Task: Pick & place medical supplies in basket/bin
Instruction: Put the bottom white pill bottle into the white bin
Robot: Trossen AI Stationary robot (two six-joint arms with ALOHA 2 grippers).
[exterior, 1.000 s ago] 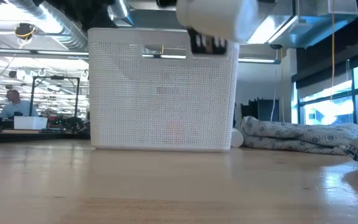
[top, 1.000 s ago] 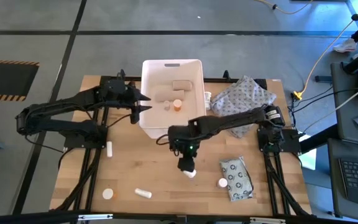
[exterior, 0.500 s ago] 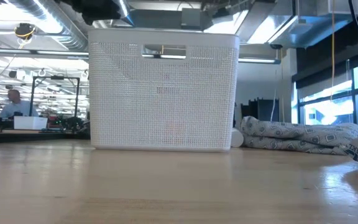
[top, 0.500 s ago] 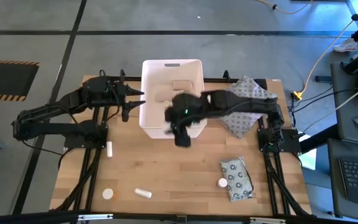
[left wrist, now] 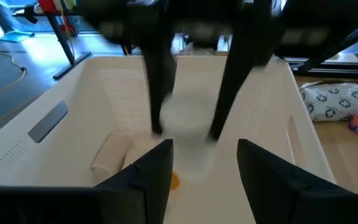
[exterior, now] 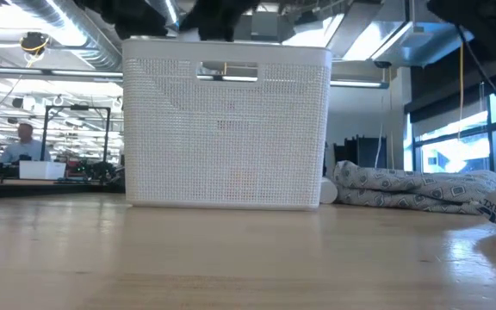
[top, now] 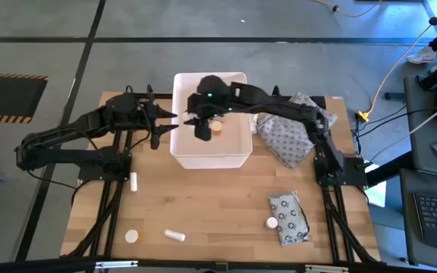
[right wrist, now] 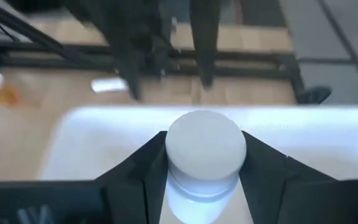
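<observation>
**Right Tool Carrying White-Capped Bottle Over the Bin**

The right tool [top: 203, 127] is hovering over the white bin [top: 236, 149] at upper centre of the high view, its fingers half closed around a white-capped bottle [right wrist: 205, 149]. The bottle is being held above the bin's interior, probably so that a release drops it among the supplies already inside: an orange-capped vial [top: 217, 128] and a tan bandage roll [left wrist: 110, 153].

The left tool [top: 165, 121] is waiting just beside the bin's left wall, partly open and holding nothing, apparently to take the bottle from the right tool.

Compared with one second earlier, the right tool has travelled from the bench in front of the bin up to the bin opening, taking the bottle along. A grey ringed packet [top: 288, 218] and other bottles are remaining on the bench [top: 203, 205].
</observation>
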